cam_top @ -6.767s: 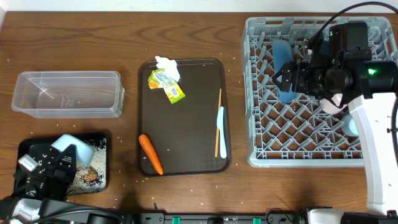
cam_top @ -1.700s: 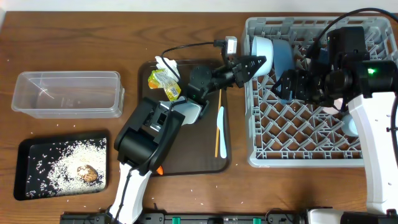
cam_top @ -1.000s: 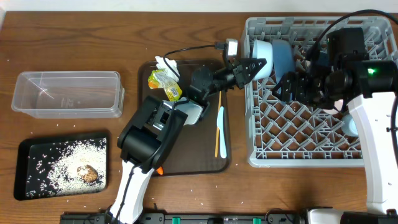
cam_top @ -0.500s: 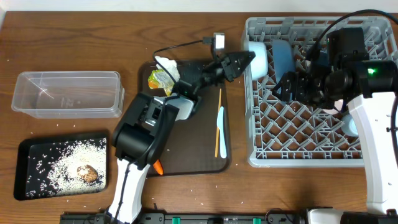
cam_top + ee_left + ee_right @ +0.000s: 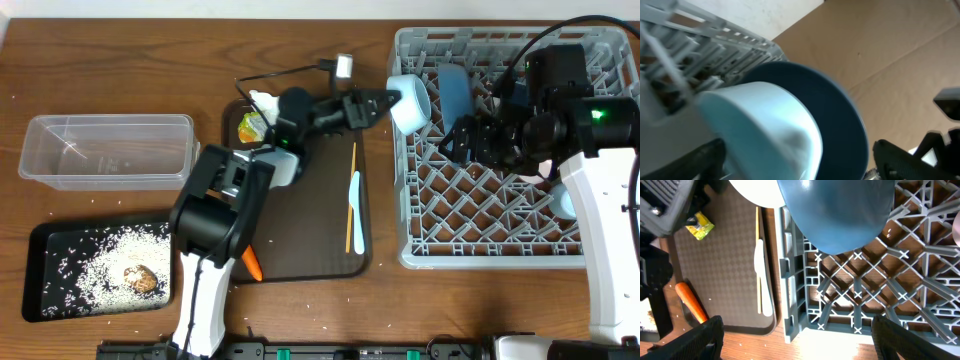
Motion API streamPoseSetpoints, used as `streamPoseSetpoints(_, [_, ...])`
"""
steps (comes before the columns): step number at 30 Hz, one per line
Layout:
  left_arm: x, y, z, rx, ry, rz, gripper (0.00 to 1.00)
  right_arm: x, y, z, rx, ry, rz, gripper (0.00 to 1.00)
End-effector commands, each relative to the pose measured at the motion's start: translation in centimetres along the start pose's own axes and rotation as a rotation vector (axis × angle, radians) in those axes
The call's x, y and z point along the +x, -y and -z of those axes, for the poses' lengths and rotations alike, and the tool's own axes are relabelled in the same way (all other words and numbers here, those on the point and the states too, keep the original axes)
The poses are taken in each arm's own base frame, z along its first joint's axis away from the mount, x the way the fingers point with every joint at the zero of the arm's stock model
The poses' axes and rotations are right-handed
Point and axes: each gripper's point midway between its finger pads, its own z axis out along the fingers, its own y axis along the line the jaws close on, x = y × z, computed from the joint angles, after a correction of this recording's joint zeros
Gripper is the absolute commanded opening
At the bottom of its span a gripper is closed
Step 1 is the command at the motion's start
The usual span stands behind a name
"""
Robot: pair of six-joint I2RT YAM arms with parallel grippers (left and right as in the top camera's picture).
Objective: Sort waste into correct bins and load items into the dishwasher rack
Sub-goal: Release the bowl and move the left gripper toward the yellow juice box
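Observation:
The pale blue bowl (image 5: 410,100) leans on its side just inside the left wall of the grey dishwasher rack (image 5: 500,215), beside the upright blue plate (image 5: 455,88). My left gripper (image 5: 384,101) is open at the bowl's left side. In the left wrist view its fingers stand wide apart on either side of the bowl (image 5: 765,130), with the plate (image 5: 845,120) behind it. My right gripper (image 5: 456,140) hovers open over the rack, below the plate (image 5: 840,210), with nothing between its fingers.
The brown serving tray (image 5: 320,240) holds the knife (image 5: 355,205), chopsticks (image 5: 350,195), wrapper (image 5: 250,127), tissue (image 5: 265,100) and a carrot (image 5: 250,262) half hidden by my left arm. At the left are the clear tub (image 5: 108,150) and the black tray (image 5: 40,300) with rice and a brown lump (image 5: 143,280).
My left gripper has opened and drawn back to the left. The bowl has tipped away from the plate onto the rack's left wall. The right arm has not moved.

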Motion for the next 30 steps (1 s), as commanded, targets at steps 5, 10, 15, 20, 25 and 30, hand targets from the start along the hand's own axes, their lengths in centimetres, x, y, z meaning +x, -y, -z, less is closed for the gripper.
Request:
streamPoseSetpoints(5, [-2.3, 0.2, 3.3, 0.046, -0.062, -0.042, 0.98, -0.2, 0.3, 0.0, 0.008, 0.003, -0.015, 0.88])
streamPoseSetpoints(10, [-4.1, 0.9, 5.9, 0.045, -0.096, -0.019, 0.98, -0.2, 0.3, 0.0, 0.008, 0.003, -0.004, 0.88])
streamPoseSetpoints(15, [-6.1, 4.0, 7.8, 0.037, -0.120, -0.027, 0.98, -0.4, 0.3, 0.0, 0.006, 0.013, 0.000, 0.88])
streamPoseSetpoints(20, [-7.8, 9.5, 8.5, 0.042, -0.121, -0.095, 0.98, -0.6, 0.1, 0.1, -0.002, 0.023, 0.003, 0.88])
streamPoseSetpoints(25, [-8.1, 13.6, 9.9, -0.058, -0.110, -0.167, 0.98, -0.6, 0.0, 0.5, -0.004, 0.037, 0.015, 0.89])
streamPoseSetpoints(30, [-4.8, 6.5, 16.2, -0.756, -0.115, -0.145, 0.98, -0.9, -0.3, 1.1, -0.012, 0.068, 0.023, 0.90])
